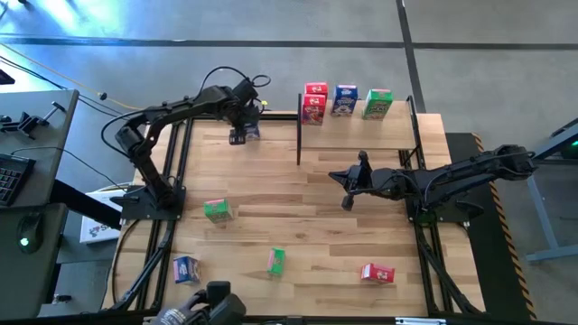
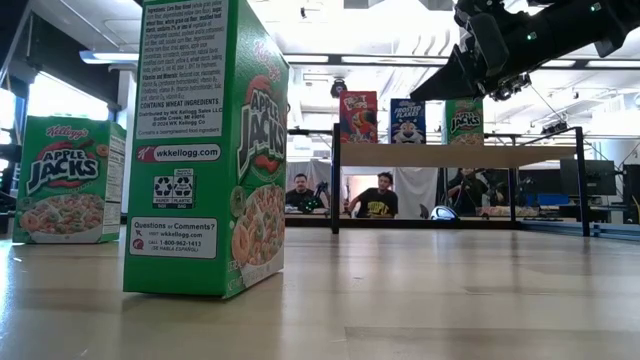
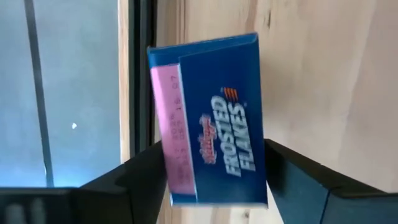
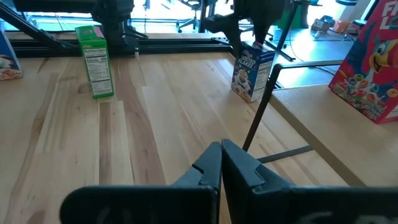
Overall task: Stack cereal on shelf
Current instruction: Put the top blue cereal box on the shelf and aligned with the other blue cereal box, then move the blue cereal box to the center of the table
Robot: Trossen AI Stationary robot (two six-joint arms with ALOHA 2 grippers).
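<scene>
The shelf [image 1: 361, 143] stands at the table's far right. A red box [image 1: 314, 102], a blue one [image 1: 344, 99] and a green one [image 1: 377, 104] stand in a row on its far edge. Left of the shelf, another blue cereal box [image 3: 214, 118] stands upright on the table. My left gripper [image 1: 238, 135] points down over it, open, with one finger on each side of its top. My right gripper [image 4: 221, 165] is shut with nothing in it. It hovers level over the table's middle, just in front of the shelf. My left gripper comes at the blue box from above, with one finger [image 3: 140, 180] beside each broad face at its top end [image 3: 186, 68]. The fingers lie close against the box, but I cannot tell whether they touch it. The box stands on the table.
Loose boxes lie toward the near edge: a green one [image 1: 217, 210], a blue one [image 1: 186, 267], another green one [image 1: 276, 261] and a red one [image 1: 377, 273]. The shelf's black post [image 4: 261, 106] stands near my right gripper. People [image 2: 378, 195] sit beyond the table.
</scene>
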